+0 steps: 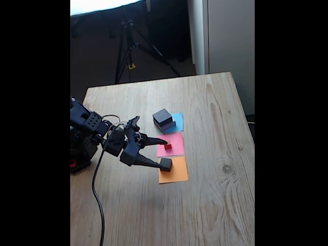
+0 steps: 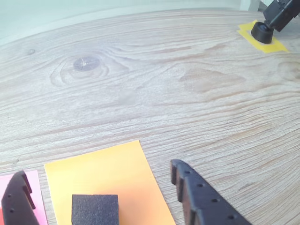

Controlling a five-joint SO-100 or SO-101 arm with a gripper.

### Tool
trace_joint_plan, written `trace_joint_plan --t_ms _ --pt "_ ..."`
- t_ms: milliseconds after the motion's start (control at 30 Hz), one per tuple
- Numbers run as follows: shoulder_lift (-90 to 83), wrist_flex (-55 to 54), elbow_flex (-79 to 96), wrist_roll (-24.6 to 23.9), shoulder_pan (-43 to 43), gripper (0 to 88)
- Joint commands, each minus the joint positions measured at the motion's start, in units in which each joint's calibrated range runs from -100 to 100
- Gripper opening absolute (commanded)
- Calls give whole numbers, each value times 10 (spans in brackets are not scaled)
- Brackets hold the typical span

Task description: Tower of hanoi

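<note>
Two dark blocks (image 1: 164,119) are stacked on the blue paper square (image 1: 178,120). The tiny red cube (image 1: 168,146) rests on the pink square (image 1: 174,146). A small black block (image 1: 166,164) (image 2: 94,208) sits on the orange square (image 1: 174,173) (image 2: 105,168). My gripper (image 1: 162,152) (image 2: 98,168) is open and low over the table, reaching in from the left in the fixed view. In the wrist view the small black block lies between the two fingers, nearer the left finger (image 2: 18,197) than the right one (image 2: 197,197). Nothing is gripped.
The arm's base (image 1: 82,138) and its cable (image 1: 97,200) occupy the table's left edge. A black foot on yellow tape (image 2: 262,33) stands far off on the wood. A tripod (image 1: 128,46) stands on the floor behind the table.
</note>
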Motion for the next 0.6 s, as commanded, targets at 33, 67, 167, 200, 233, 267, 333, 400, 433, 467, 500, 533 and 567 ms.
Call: trace_joint_plan --t_ms 33,67,167,200,233,267,333,400,433,467,500,533,567 --pt "46 -106 14 9 -9 373" --pt "60 -123 20 9 -9 372" --pt "101 -176 30 9 -9 371" --pt "116 -195 36 9 -9 371" --pt "130 -212 41 9 -9 371" --pt "146 -233 46 9 -9 371" --pt "175 -274 56 9 -9 371" --pt "203 -304 64 9 -11 371" --pt "212 -314 66 9 -12 370" --pt "225 -323 66 9 -12 370" --pt "233 -325 65 9 -12 370" --pt "241 -329 64 9 -11 370" --pt "248 -333 62 9 -11 369"
